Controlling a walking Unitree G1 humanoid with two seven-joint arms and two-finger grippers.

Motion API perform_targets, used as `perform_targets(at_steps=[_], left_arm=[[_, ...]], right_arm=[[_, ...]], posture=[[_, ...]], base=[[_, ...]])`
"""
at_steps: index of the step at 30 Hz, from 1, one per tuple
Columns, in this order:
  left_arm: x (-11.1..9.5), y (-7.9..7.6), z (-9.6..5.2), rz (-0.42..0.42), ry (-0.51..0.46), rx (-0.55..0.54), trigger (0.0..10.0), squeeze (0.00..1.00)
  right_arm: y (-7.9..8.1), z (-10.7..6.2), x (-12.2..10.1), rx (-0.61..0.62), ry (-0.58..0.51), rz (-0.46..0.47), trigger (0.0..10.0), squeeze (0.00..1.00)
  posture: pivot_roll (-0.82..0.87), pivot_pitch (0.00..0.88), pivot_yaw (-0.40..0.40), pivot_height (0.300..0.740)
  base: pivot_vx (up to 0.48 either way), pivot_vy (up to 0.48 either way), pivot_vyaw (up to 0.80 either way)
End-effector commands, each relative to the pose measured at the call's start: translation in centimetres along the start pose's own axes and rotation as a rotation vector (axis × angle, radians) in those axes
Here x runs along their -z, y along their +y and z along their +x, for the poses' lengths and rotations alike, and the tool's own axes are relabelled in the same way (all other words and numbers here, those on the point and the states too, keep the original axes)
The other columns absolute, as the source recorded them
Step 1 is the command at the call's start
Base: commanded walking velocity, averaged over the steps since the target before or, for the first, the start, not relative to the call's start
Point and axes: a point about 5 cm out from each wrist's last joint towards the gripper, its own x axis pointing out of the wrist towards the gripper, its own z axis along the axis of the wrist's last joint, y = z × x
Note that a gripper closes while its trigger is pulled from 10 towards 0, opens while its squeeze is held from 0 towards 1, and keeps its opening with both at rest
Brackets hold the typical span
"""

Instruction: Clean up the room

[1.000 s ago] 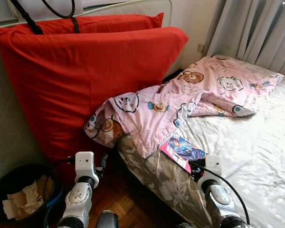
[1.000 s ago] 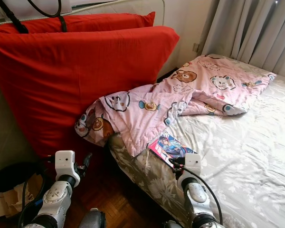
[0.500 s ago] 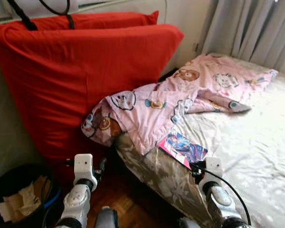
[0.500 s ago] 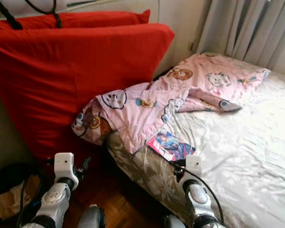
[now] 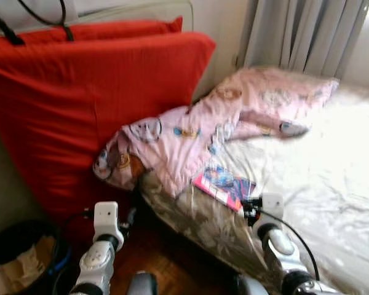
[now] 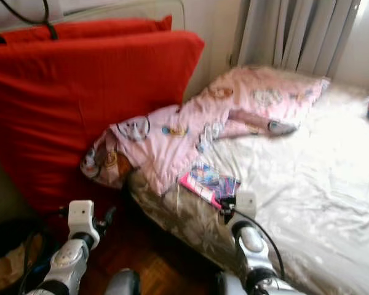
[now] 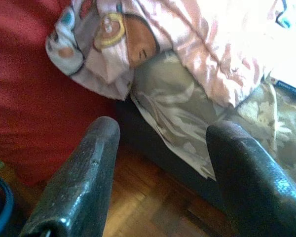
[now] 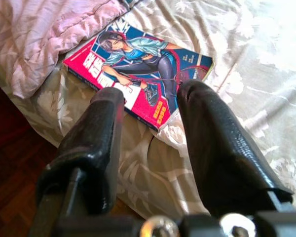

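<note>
Bed (image 5: 332,184) serves as the landmark, covered in a pale floral sheet. Left of the bed, on the floor, sits a dark bin (image 5: 18,258) holding crumpled paper. Nearer the bed, two big red cushions (image 5: 92,104) lean upright against the wall. The left gripper (image 7: 158,173) hangs over the wooden floor (image 7: 153,207) just beside the bed's near corner, its fingers spread apart and holding nothing. A pink cartoon-print blanket (image 5: 190,135) drapes from the cushions onto the bed and spills over its corner. On the bed's near edge, just beside the blanket's hem, lies a comic book (image 8: 138,74), face up. The right gripper (image 8: 153,108) hovers just before that book, fingers released and empty. Behind the bed hang grey curtains (image 5: 301,34)
</note>
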Motion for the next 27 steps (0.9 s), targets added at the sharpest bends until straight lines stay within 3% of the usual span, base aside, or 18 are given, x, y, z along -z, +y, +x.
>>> perform_targets(at_steps=[1, 5, 11, 22, 27], left_arm=[[0.2, 0.4, -0.1, -0.014, 0.012, -0.014, 10.0, 0.0], [0.6, 0.4, -0.4, -0.017, 0.017, -0.014, 10.0, 0.0], [1.6, 0.3, -1.2, -0.023, 0.021, -0.019, 10.0, 0.0], [0.3, -1.2, -1.3, -0.021, -0.092, 0.004, 10.0, 0.0], [0.0, -1.6, -1.5, -0.019, -0.12, 0.011, 10.0, 0.0]], right_arm=[[0.3, 0.1, -0.1, -0.012, -0.004, -0.017, 10.0, 0.0], [0.5, -0.1, 0.3, -0.026, 0.004, -0.041, 10.0, 0.0], [1.1, -0.5, 0.8, -0.066, -0.025, -0.049, 10.0, 0.0], [2.0, -0.7, 1.2, -0.101, -0.025, -0.055, 10.0, 0.0], [1.9, -1.0, 1.8, -0.102, -0.007, -0.052, 10.0, 0.0]], posture=[[0.03, 0.0, -0.026, 0.613], [0.03, 0.0, -0.031, 0.613], [0.04, 0.0, -0.044, 0.613], [0.03, 0.033, -0.056, 0.613], [0.03, 0.052, -0.058, 0.613]], base=[[0.0, 0.0, 0.0], [0.0, 0.0, 0.0], [0.0, 0.0, 0.68], [0.0, 0.0, 0.11], [0.248, 0.0, 0.0]])
